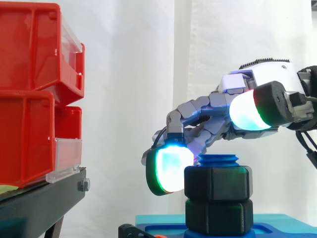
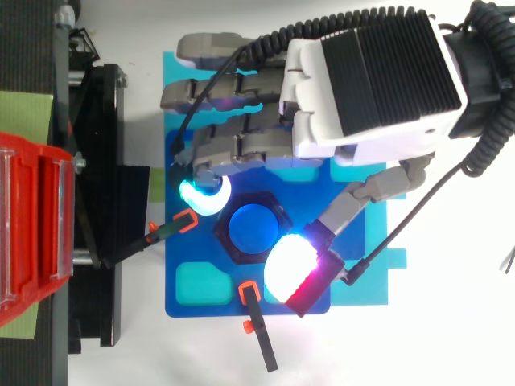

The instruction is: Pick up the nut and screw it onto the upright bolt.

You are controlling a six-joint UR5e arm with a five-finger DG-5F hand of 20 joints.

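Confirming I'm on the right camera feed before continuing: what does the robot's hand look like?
The hand has a white shell with a black ribbed plate on its back. Its fingers are chains of grey segments. Two of them end in thick rounded pads with black backs, glowing white to cyan with green rims; one shows a red edge from above.

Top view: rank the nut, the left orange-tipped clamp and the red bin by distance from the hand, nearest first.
1. nut: right at the hand, centre of the view.
2. orange-tipped clamp: just left of the nut.
3. red bin: at the far left edge.
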